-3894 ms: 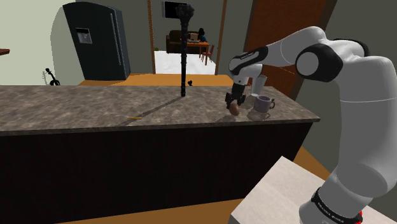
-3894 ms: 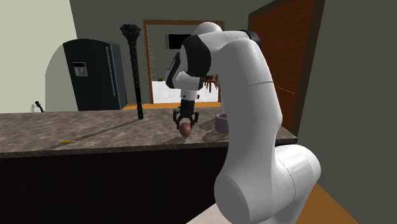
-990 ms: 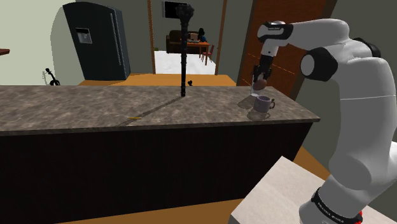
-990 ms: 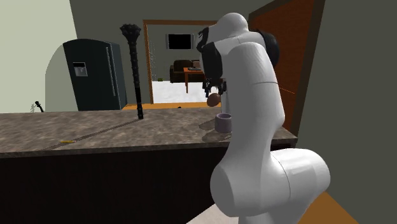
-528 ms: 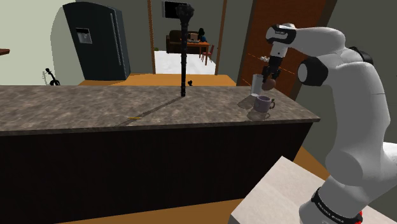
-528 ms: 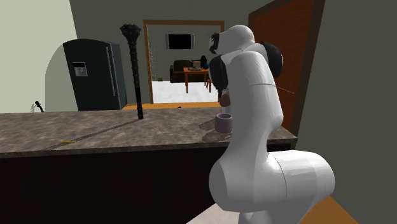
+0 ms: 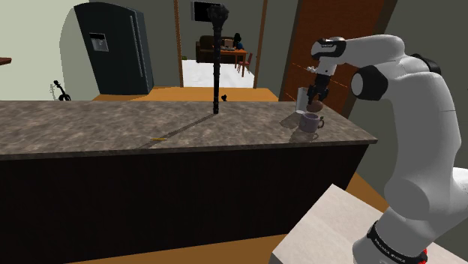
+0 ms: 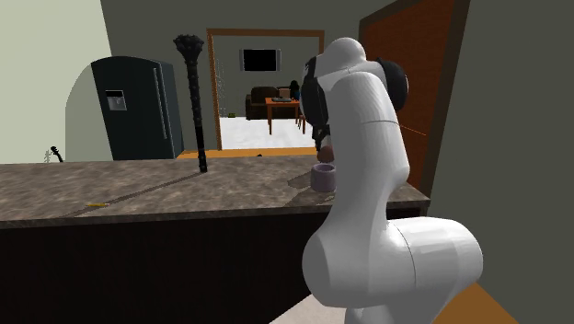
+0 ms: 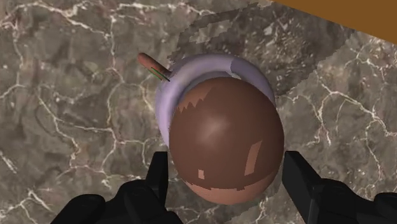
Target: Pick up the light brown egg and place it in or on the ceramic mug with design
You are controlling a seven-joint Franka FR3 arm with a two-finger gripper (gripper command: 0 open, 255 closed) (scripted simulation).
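The gripper [image 7: 316, 106] pinches the egg [image 7: 316, 108] between its two fingers and holds it just over the mouth of the mug [image 7: 308, 124]. In the wrist view the brown egg [image 9: 226, 146], clasped on both sides by the gripper [image 9: 226, 181], covers most of the pale lilac mug [image 9: 173, 86]. Whether it touches the rim cannot be told.

The bench [image 7: 105, 124] has a brown stone top veined with lighter lines and a dark front. In the shoulder view the mug stands near the bench's 3 o'clock end. A tall black pole [image 7: 216, 64] rises from the top at about 12 o'clock, and a small yellowish stick [image 7: 157, 139] lies well apart from the mug, toward 9 o'clock of it.

Beyond the bench, a black fridge [image 7: 112, 49] stands at 10 o'clock in the shoulder view. A doorway [image 7: 225, 71] at 12 o'clock opens on a lit room with a sofa [image 8: 260, 101] and a table [image 8: 282, 109]. A red-brown door [image 7: 330, 30] fills the wall behind the arm, and the floor [image 7: 187, 94] is orange. The pale stand [image 7: 330, 225] sits at 5 o'clock.
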